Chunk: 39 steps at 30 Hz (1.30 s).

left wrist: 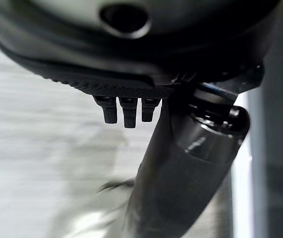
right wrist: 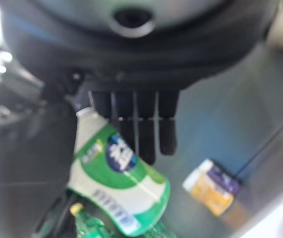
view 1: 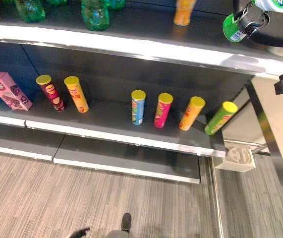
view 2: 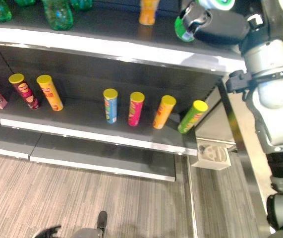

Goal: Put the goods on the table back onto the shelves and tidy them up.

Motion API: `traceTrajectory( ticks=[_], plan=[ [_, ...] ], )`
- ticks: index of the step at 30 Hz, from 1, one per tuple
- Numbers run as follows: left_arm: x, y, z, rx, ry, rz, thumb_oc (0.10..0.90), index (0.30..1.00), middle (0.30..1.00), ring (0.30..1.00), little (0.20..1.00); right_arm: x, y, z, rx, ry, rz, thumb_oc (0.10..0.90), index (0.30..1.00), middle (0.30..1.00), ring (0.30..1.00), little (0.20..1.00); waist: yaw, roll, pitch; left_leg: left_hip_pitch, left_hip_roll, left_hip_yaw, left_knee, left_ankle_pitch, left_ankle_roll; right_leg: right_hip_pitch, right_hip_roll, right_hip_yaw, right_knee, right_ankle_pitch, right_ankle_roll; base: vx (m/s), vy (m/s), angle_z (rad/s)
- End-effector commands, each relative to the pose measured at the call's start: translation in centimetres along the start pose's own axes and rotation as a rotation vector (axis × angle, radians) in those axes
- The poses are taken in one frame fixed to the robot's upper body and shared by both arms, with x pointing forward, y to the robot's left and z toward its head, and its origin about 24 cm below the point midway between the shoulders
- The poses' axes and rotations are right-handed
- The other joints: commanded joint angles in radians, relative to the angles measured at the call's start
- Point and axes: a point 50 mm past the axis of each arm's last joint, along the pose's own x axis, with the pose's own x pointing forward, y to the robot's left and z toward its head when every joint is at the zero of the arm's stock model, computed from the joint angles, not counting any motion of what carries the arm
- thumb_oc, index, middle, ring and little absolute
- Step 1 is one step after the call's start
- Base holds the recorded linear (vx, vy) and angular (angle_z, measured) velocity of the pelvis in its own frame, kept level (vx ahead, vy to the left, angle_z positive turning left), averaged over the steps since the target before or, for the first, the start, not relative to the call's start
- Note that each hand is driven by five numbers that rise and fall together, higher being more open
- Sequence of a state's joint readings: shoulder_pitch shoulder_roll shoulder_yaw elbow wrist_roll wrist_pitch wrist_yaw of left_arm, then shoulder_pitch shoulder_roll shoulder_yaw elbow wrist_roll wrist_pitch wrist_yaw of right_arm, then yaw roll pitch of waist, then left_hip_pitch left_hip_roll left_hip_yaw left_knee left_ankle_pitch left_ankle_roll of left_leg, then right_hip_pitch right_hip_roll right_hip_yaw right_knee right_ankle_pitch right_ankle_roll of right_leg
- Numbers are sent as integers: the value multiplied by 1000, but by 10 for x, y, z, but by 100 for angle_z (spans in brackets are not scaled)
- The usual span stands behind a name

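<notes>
On the middle shelf stand six crisp tubes and a pink box. Above, over the top shelf, the right hand grasps a green-and-white bottle. The left hand hangs open, empty.

— Where am I working?
— A shop aisle. Dark tiered shelves with pale front strips run before me, crisp tubes set apart in a row, green bottles above, a pink box left, over striped flooring.
</notes>
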<state>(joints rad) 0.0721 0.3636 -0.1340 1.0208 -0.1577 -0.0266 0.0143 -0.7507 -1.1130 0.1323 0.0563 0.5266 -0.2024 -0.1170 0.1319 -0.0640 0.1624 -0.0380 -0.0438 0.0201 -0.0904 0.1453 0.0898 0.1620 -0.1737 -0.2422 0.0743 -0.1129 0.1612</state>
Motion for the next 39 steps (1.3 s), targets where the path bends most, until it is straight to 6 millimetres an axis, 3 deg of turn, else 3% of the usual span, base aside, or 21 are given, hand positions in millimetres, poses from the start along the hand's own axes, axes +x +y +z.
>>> traceTrajectory(
  ticks=[1,3,4,5,6,7,11,17,24,39],
  plan=[
    [-5,13,-11,12,0,33,800,900,900,900,900,30,-9,48,31,-229,-78,400,300,300,300,300,39,-14,-79,68,49,61,3,-139,-120,-78,-51,13,100,114,38,21,164,-1],
    [-5,16,-8,26,-13,32,800,900,900,900,900,35,-2,51,42,-240,-47,400,300,300,300,300,36,-6,-57,86,56,75,3,-153,-114,-139,-72,-7,188,149,42,-13,99,-31],
    [-5,16,-7,28,-17,30,800,900,900,900,900,36,-2,51,40,-238,-42,400,300,300,300,300,36,-8,-56,89,58,79,3,-157,-116,-147,-80,-19,170,154,43,-3,-6,-44],
    [-5,16,-6,28,-21,27,800,900,900,900,900,38,-1,53,45,-244,-37,400,300,300,300,300,35,-8,-56,90,62,77,3,-161,-121,-151,-81,-28,131,157,41,34,-121,-32],
    [-3,19,-2,72,-12,33,800,900,900,900,900,46,-13,60,11,-268,-85,400,300,300,300,300,30,-23,-49,91,69,78,3,-169,-132,-153,-61,-23,6,159,32,125,-200,-39],
    [-4,18,-2,35,-31,30,800,900,900,900,900,53,-4,59,11,-229,-18,400,300,300,300,300,28,-45,-65,97,66,68,3,-164,-137,-112,-46,11,-97,181,47,117,-177,-1],
    [-5,12,-10,16,-8,17,800,900,900,900,900,55,7,59,24,-228,49,400,300,300,300,300,33,-58,-94,108,77,60,3,-171,-148,-67,-29,-10,-158,195,46,113,-104,10],
    [-7,7,-22,44,37,-2,800,900,900,900,900,70,9,36,-25,-77,118,400,300,300,300,300,51,-74,-108,123,94,41,3,-174,-164,-31,-14,-39,-162,172,39,56,-67,7],
    [-8,9,-29,58,61,3,800,900,900,900,900,83,9,29,-99,-4,160,400,300,300,300,300,61,-86,-107,113,97,30,3,-168,-172,-24,-14,-66,-162,171,39,13,-23,16],
    [-4,12,-14,96,16,19,800,900,900,900,900,88,5,-2,-186,147,108,400,300,300,300,300,82,-87,-85,77,81,7,3,-162,-166,-33,-36,-102,-157,186,48,1,8,10]
  ],
)
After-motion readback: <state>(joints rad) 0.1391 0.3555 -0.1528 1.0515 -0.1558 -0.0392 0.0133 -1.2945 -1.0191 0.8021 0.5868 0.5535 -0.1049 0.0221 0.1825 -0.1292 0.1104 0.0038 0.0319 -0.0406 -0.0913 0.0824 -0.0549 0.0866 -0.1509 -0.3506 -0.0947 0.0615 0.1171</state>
